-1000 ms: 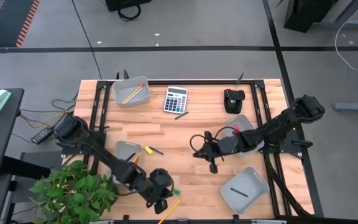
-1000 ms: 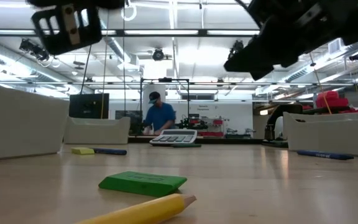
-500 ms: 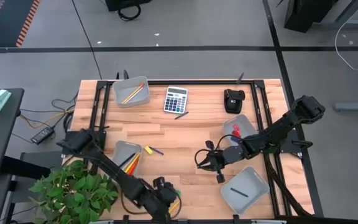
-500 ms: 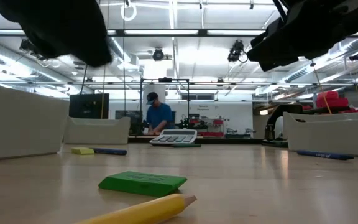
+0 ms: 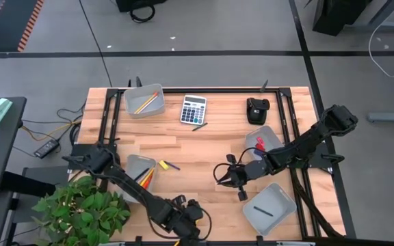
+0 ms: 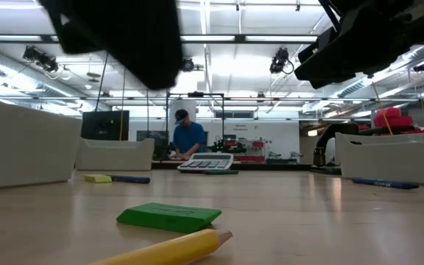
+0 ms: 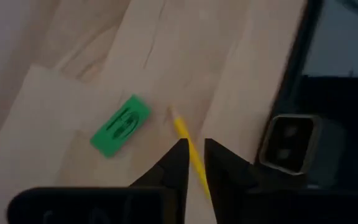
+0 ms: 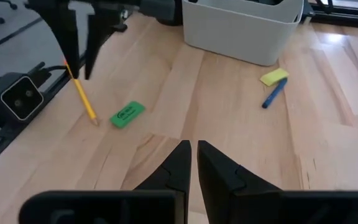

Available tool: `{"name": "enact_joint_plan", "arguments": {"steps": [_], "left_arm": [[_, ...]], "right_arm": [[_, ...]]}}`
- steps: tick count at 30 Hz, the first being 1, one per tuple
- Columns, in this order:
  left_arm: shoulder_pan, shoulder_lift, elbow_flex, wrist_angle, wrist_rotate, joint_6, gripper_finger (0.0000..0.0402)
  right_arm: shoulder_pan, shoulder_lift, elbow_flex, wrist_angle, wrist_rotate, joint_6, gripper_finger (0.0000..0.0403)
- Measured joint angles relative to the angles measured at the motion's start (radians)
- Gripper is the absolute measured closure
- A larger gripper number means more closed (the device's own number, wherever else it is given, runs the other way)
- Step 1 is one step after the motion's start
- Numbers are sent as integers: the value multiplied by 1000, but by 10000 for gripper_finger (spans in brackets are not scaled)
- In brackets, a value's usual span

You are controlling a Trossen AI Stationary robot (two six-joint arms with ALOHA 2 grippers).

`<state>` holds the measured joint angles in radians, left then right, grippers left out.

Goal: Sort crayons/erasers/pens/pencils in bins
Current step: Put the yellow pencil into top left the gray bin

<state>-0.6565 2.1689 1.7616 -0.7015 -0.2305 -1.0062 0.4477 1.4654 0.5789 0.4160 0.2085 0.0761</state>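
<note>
A yellow pencil (image 7: 188, 144) lies flat on the wood by the table's near edge, with a green eraser (image 7: 121, 124) beside its tip. My left gripper (image 7: 194, 163) hangs above the pencil. Its fingers point steeply down, are slightly open and stand on either side of the pencil's line, clear of it. From the right wrist view I see that gripper (image 8: 78, 65) over the pencil (image 8: 84, 102) and the eraser (image 8: 128, 114). My right gripper (image 5: 219, 176) hovers over the table's middle, shut and holding nothing. A yellow eraser (image 8: 274, 76) and a blue pen (image 8: 271, 94) lie near a bin (image 5: 141, 171).
Three more bins stand at the far left (image 5: 144, 101), the right (image 5: 262, 140) and the near right (image 5: 271, 207). A calculator (image 5: 193, 109) and a black device (image 5: 256, 109) sit at the far side. A small camera (image 7: 289, 144) sits on the near edge by the pencil. A plant (image 5: 81, 205) stands at the near left corner.
My left gripper has travelled along the near edge toward the table's right and tipped further down, ending over the pencil. My right gripper has swung a little toward the near edge, then held still. The pencil and the green eraser have not moved.
</note>
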Motion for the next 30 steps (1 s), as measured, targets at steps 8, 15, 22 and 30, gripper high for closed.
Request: {"name": "enact_joint_plan", "arguments": {"steps": [8,15,22,30], "left_arm": [[5,36,-2,30,112,-11,268],[2,71,-2,45,150,-12,226],[2,88,-2,4,154,-30,214],[-2,90,-2,-11,167,-110,206]], "right_arm": [[1,0,0,-12,0,7,365],[0,0,0,-20,0,10,365],[0,0,0,-20,0,10,365],[0,0,0,-26,0,11,365]]}}
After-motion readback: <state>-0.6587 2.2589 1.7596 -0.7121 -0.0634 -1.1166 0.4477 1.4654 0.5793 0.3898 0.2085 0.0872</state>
